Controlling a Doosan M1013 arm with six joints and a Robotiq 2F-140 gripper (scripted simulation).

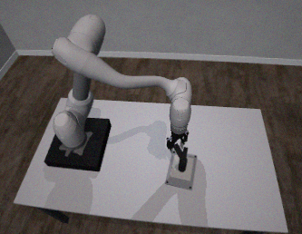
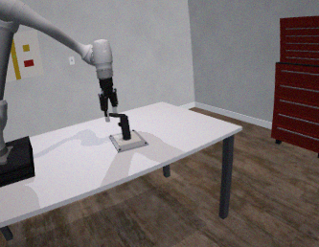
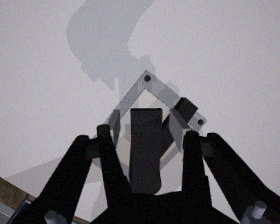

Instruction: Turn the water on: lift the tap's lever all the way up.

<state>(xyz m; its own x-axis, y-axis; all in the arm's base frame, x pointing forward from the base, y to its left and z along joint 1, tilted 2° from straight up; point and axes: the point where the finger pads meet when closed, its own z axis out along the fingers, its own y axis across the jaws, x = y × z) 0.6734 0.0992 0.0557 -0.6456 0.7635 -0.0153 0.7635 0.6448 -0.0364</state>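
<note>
The white arm (image 1: 131, 79) reaches from its black base plate (image 1: 100, 160) out over the white table (image 1: 230, 165), and its last part hangs straight down. The gripper (image 2: 109, 116) points down, just above the free end of the tap's lever (image 2: 115, 115). Its fingers stand half spread, one on each side of the lever, and they pinch nothing.

The tap (image 2: 125, 128) stands upright on a small grey plate (image 2: 138, 143) near the middle of the table. The lever lies about level, and its long axis runs from the tap's top toward the arm's base. From the wrist view the lever (image 3: 146, 150) shows between the two fingers.
</note>
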